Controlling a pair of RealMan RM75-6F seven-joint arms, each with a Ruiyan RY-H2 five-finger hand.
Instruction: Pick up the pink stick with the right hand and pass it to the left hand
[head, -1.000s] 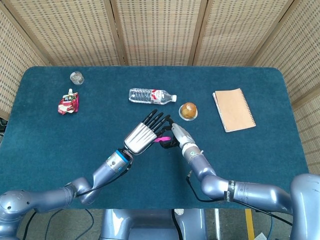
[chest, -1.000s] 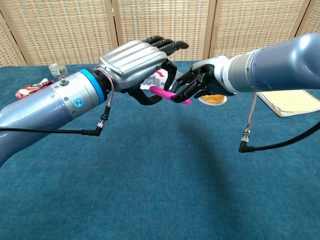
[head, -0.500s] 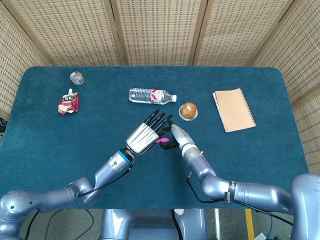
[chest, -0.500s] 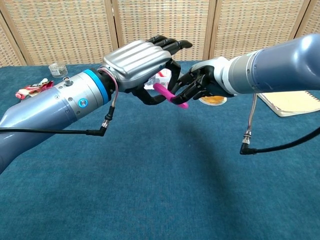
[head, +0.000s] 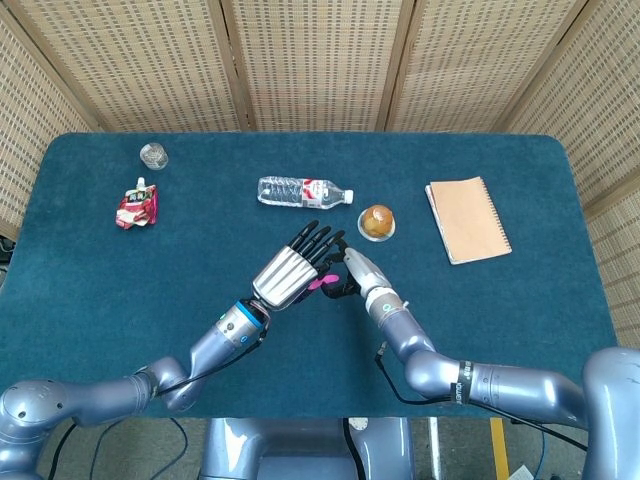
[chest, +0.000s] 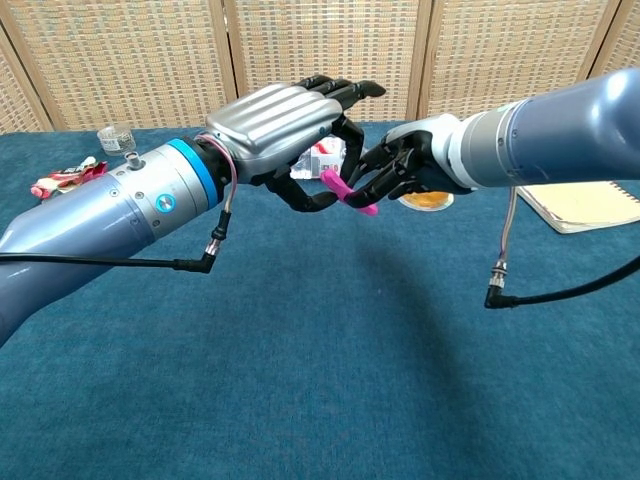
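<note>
The pink stick (chest: 347, 193) hangs in the air over the middle of the table, tilted, its lower end pinched in the dark fingertips of my right hand (chest: 402, 166). Its upper end reaches under the palm of my left hand (chest: 279, 121), close to the thumb. That hand's fingers are stretched out flat above the stick and are not closed on it. From the head view only a short pink piece of the stick (head: 320, 283) shows between the left hand (head: 290, 268) and the right hand (head: 358, 272).
Behind the hands lie a water bottle (head: 303, 191) and a round bun on a small dish (head: 377, 222). A tan notebook (head: 468, 219) sits at the right. A small glass (head: 153, 155) and a red packet (head: 136, 208) are at the far left.
The stick has tipped from nearly level to steeply tilted and its upper end has moved to the right. Both hands have shifted only slightly.
</note>
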